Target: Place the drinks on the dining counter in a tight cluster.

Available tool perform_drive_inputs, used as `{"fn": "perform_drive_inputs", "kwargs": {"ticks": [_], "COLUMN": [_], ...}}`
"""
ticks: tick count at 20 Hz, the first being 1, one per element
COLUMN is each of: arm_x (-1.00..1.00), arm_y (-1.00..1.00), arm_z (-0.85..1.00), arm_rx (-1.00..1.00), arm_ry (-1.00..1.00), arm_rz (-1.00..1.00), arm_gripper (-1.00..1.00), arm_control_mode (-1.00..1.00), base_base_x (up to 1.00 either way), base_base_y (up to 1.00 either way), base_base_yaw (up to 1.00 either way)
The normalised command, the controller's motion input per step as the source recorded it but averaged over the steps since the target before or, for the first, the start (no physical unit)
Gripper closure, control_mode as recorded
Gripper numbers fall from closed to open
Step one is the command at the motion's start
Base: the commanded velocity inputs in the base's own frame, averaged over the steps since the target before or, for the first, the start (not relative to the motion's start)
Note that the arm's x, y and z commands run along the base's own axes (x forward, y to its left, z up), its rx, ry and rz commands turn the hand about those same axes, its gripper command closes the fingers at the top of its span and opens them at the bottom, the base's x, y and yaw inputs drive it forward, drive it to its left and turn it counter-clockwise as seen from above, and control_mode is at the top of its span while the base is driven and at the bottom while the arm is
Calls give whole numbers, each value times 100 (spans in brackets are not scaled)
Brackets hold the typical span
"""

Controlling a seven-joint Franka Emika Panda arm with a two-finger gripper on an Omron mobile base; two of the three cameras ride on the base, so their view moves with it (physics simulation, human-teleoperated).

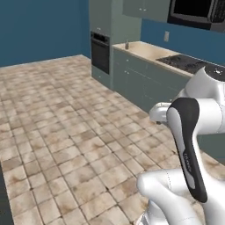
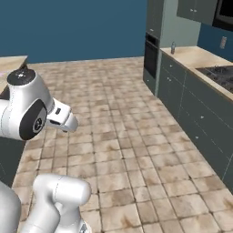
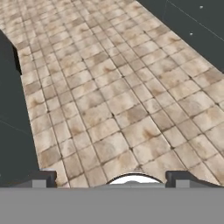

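The gripper [image 3: 111, 178] hangs over bare floor tiles [image 3: 109, 96], fingers spread wide and empty; only their tips show.

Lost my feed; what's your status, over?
Gripper open, empty, over tiled floor. Small bottle far off on wall counter by oven. Floor between open, nothing in the way.

A black wall oven [image 1: 100, 52] stands left of the beige surface [image 1: 145, 50], whose right end carries a black cooktop [image 1: 190, 63].
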Motion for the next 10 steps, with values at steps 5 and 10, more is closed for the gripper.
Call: {"fn": "perform_drive_inputs", "kwargs": {"ticks": [5, 10], "arm_x": [0, 0], "arm_y": [0, 0], "arm_z": [0, 0], "arm_rx": [0, 0], "arm_ry": [0, 0], "arm_rz": [0, 0], "arm_gripper": [-100, -100], "arm_control_mode": [100, 100], "base_base_x": [83, 88], "base_base_y": [-11, 0], "base_base_yaw": [-7, -14]}}
